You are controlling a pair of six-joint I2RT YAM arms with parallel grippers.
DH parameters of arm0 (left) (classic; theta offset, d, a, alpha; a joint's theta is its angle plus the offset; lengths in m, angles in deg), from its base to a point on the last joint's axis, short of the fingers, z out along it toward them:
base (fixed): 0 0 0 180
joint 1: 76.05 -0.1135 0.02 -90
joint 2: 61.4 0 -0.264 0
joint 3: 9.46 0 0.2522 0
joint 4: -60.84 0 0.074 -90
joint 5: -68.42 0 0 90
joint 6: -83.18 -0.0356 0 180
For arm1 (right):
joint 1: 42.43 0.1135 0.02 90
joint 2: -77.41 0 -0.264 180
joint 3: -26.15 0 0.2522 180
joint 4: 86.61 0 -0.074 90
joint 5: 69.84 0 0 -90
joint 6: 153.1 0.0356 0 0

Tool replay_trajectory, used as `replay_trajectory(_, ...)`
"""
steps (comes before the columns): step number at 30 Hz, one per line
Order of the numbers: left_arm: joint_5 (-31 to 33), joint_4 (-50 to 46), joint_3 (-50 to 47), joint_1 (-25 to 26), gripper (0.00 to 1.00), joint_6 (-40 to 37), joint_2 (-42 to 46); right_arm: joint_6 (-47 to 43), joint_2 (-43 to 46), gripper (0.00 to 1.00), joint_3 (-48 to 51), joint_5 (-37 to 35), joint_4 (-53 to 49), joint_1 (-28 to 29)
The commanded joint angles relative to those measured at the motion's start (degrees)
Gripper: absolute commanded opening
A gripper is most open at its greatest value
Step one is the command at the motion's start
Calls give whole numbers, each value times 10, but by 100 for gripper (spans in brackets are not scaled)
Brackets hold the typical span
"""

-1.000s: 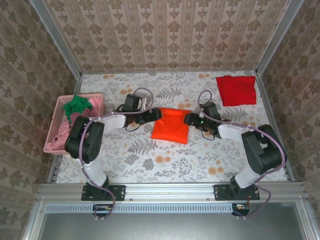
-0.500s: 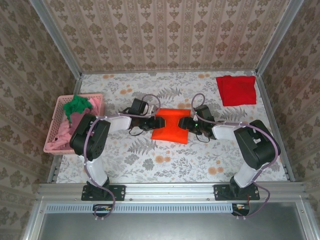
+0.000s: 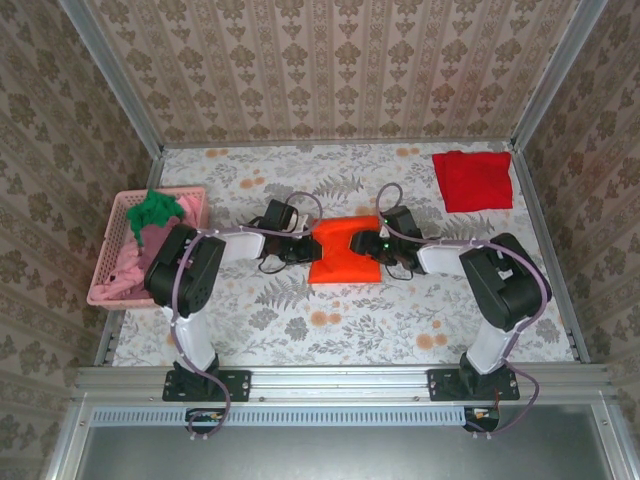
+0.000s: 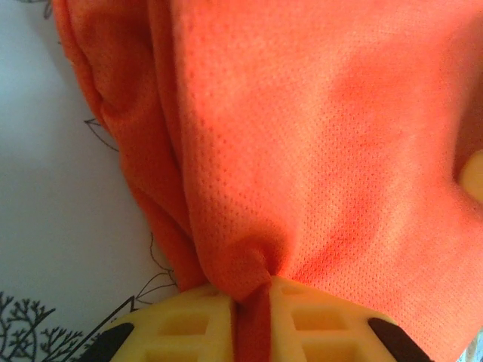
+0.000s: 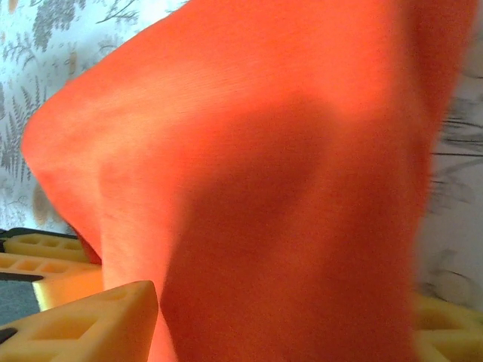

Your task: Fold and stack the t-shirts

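At table centre, top view: orange t-shirt, one item, folded into a near-square packet, an arm meeting it from either side.

- Left gripper: at the shirt's 9 o'clock edge. In the left wrist view its yellow fingers are closed tight on a gathered pleat of the orange cloth, and the weave fans out above the pinch.
- Right gripper: at the shirt's 3 o'clock edge. In the right wrist view one yellow finger sits low and left, with orange cloth heaped across the space between the jaws. They look set apart, but whether they pinch the cloth I cannot tell.
- Red t-shirt: folded flat, at the table's 1 o'clock corner, well apart from both arms.
- Basket: at 9 o'clock, holding a green t-shirt and a pink one, both unfolded.

Step in hand, as judged: straightening the already folded orange shirt.

Next move calls for: laying the gathered edges flat and letting go without dragging the cloth, then carrying the shirt to the red one.
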Motion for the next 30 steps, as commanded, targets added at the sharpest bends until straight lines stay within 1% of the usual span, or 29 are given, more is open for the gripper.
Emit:
replay_trajectory(1,14,-23,-5,0,17,1,-30,-6,-28,63,-23,37,34,14)
replay_trajectory(5,14,-22,-6,-3,16,1,-32,-7,-52,55,-34,66,62,15)
replay_trajectory(6,14,-21,-7,-4,17,0,-32,-7,-57,51,-38,70,62,16)
replay_trajectory(8,14,-17,-10,-4,17,1,-30,-12,-64,37,-44,78,63,16)
replay_trajectory(10,14,-10,-13,-5,20,3,-28,-20,-70,22,-50,86,61,16)
replay_trajectory(11,15,-6,-14,-5,22,4,-26,-27,-70,15,-53,86,52,15)
replay_trajectory(12,14,-2,-16,-6,27,5,-23,-40,-68,6,-58,84,38,14)
replay_trajectory(13,14,1,-18,-6,33,5,-19,-54,-64,0,-63,76,21,13)
replay_trajectory(15,22,19,-28,-7,55,9,0,-102,-50,0,-74,49,-33,8)
replay_trajectory(17,37,43,-43,-7,70,10,30,-158,-34,0,-94,10,-98,4)
replay_trajectory(19,63,66,-60,-7,78,7,64,-222,-20,0,-120,-42,-169,-1)
replay_trajectory(21,85,93,-77,-7,82,-8,90,-281,-12,0,-151,-94,-236,-15)
replay_trajectory(22,94,100,-82,-8,91,-14,100,-302,-9,0,-160,-107,-256,-27)
replay_trajectory(24,105,118,-95,-9,95,-25,113,-331,-5,0,-182,-120,-287,-61)
replay_trajectory(27,103,164,-114,-6,98,-38,123,-361,-9,0,-216,-78,-304,-124)
replay_trajectory(30,89,186,-116,1,100,-77,120,-402,-23,0,-256,-95,-312,-163)
